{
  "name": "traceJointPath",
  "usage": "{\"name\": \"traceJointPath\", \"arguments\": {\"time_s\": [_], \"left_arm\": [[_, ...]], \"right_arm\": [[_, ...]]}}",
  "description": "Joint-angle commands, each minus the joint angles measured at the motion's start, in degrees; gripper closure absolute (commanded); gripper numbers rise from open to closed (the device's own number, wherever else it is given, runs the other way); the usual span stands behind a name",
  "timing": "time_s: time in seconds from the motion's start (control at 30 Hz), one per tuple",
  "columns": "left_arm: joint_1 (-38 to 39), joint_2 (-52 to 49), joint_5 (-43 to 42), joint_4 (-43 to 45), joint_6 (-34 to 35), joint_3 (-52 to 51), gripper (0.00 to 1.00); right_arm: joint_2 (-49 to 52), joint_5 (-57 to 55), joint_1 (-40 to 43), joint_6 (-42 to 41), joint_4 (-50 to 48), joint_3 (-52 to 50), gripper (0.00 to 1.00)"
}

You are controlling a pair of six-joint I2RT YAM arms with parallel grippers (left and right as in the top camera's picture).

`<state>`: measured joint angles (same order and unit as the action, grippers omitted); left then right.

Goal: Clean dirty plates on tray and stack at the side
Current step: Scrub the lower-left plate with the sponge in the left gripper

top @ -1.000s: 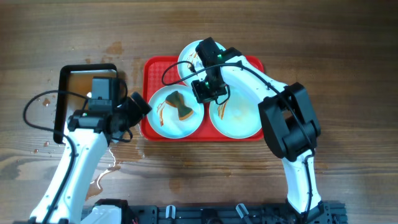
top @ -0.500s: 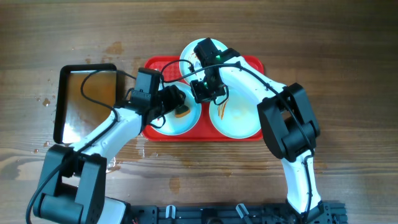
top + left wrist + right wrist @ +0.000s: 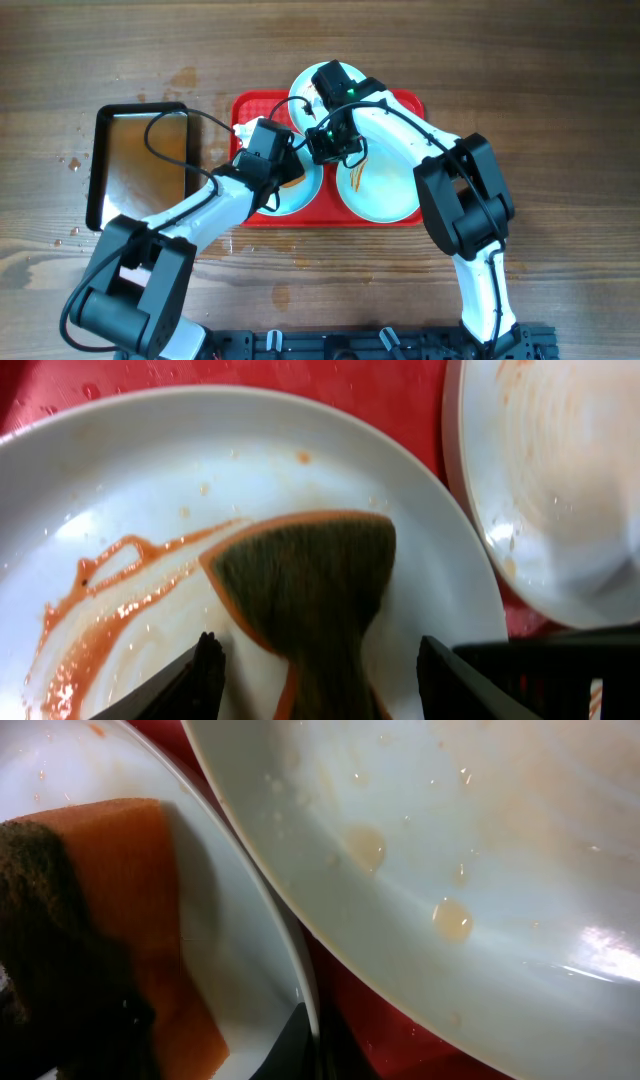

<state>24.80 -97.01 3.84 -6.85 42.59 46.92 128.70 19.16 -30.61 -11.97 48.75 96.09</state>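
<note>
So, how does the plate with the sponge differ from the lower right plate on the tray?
The sponge plate carries a sponge and thick orange sauce streaks; the lower right plate holds nothing, with only orange sauce streaks. Both are round, white, and lie on the red tray.

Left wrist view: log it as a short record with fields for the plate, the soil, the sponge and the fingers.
plate: round white plate on the bright red plastic tray
soil: orange-brown sauce smear on the plate's left part
sponge: orange sponge with dark scouring face, lying on that plate
grasp: left gripper open, fingers straddling the sponge
neighbour: second white plate at right, faintly smeared
</note>
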Motion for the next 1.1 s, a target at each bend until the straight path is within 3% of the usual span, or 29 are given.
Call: {"name": "traceJointPath", "arguments": {"time_s": [0.0,0.13,0.17,0.33,0.47,0.73,0.9,0.97,1.07], "left_arm": [[-0.59,-1.79,-0.94,1.57,3.82,0.13,0.45],[-0.59,-4.02,-0.44,1.51,4.79,0.13,0.75],[-0.59,-4.04,1.53,1.07,4.52,0.13,0.96],[-2.05,5.49,3.17,-4.42,4.20,0.22,0.96],[-3.56,5.27,1.33,-6.40,4.66,0.22,0.96],[-3.34,-7.91,-3.15,7.80,10.60,0.22,0.96],[-6.08,-6.32,-1.36,-0.72,9.64,0.24,0.96],[-8.70,-3.43,-0.28,-6.12,2.89,0.24,0.96],[-11.58,0.11,2.03,-12.41,-0.46,0.24,0.96]], "right_arm": [[1.51,-0.35,-0.72,-0.17,-0.17,-0.22,0.95],[1.51,-0.33,-0.72,-0.15,-0.07,-0.22,0.95],[1.51,-0.33,-0.72,-0.13,0.07,-0.22,0.95],[1.51,-0.33,-0.72,-0.17,0.15,-0.22,0.96],[1.51,-0.33,-0.72,-0.17,0.11,-0.22,0.95],[1.51,-0.33,-0.72,-0.24,0.11,-0.22,0.96],[1.60,-0.35,-0.72,-0.22,0.11,-0.22,0.96],[1.73,-0.35,-0.72,-0.20,0.09,-0.22,0.96],[1.99,-0.35,-0.72,-0.17,0.09,-0.22,0.95]]}}
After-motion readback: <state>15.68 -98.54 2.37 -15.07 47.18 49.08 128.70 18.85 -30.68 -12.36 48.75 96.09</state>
